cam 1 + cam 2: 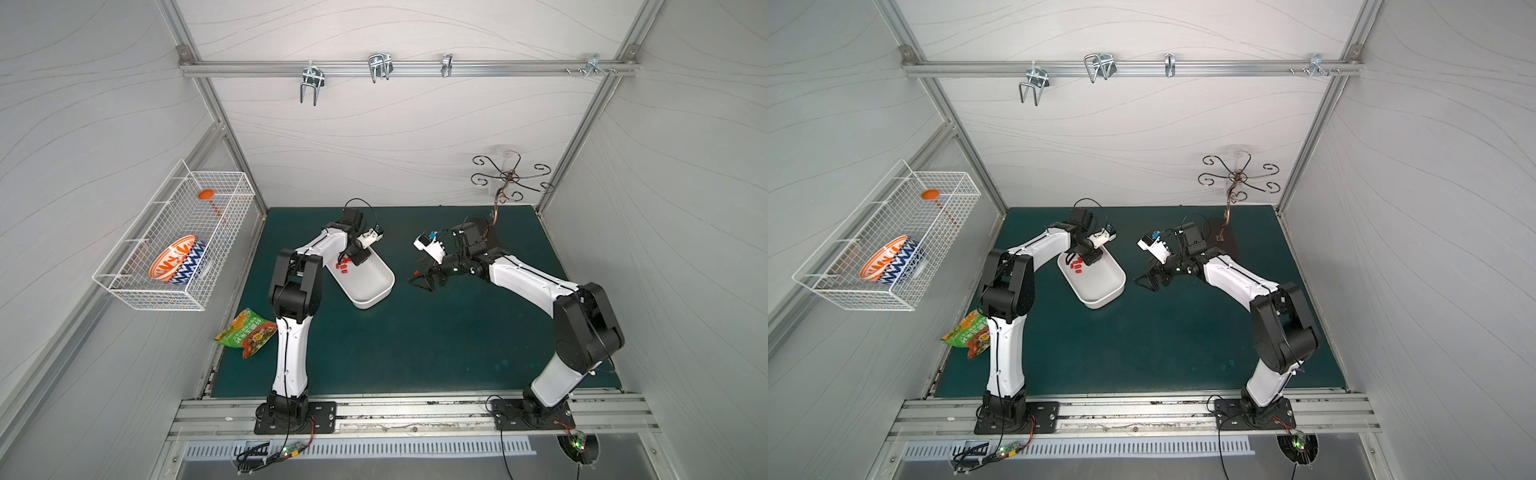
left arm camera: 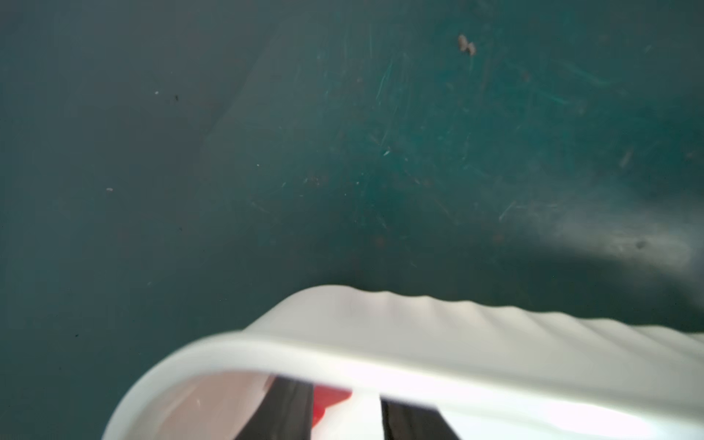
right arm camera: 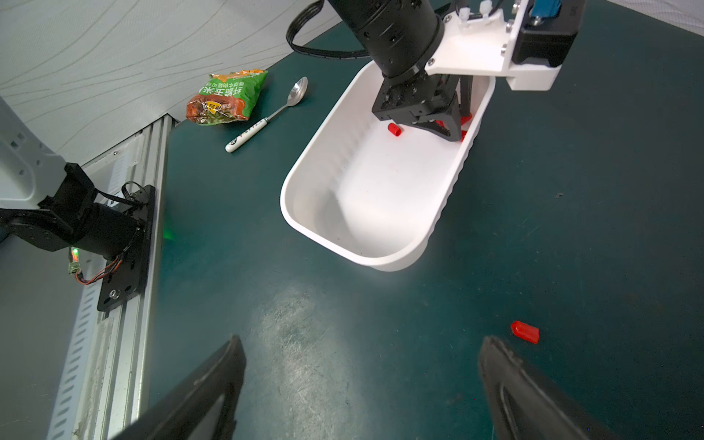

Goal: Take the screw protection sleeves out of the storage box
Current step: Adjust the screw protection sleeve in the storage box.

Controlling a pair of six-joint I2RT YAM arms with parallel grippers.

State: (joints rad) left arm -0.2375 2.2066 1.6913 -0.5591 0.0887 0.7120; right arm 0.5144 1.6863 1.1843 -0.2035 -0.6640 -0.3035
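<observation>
Screw protection sleeves [image 1: 343,266] lie crowded in the upper left end of the storage box [image 1: 376,293], left of centre in a top view; one loose sleeve [image 3: 525,331] lies out on the mat [image 1: 415,332]. The left gripper [image 2: 348,396] is down among them, jaws slightly apart around one red cap, not clamped, and the right gripper [image 3: 362,354] stands wide open. I think closing may pinch two or flick one away, since they are so tiny.
</observation>
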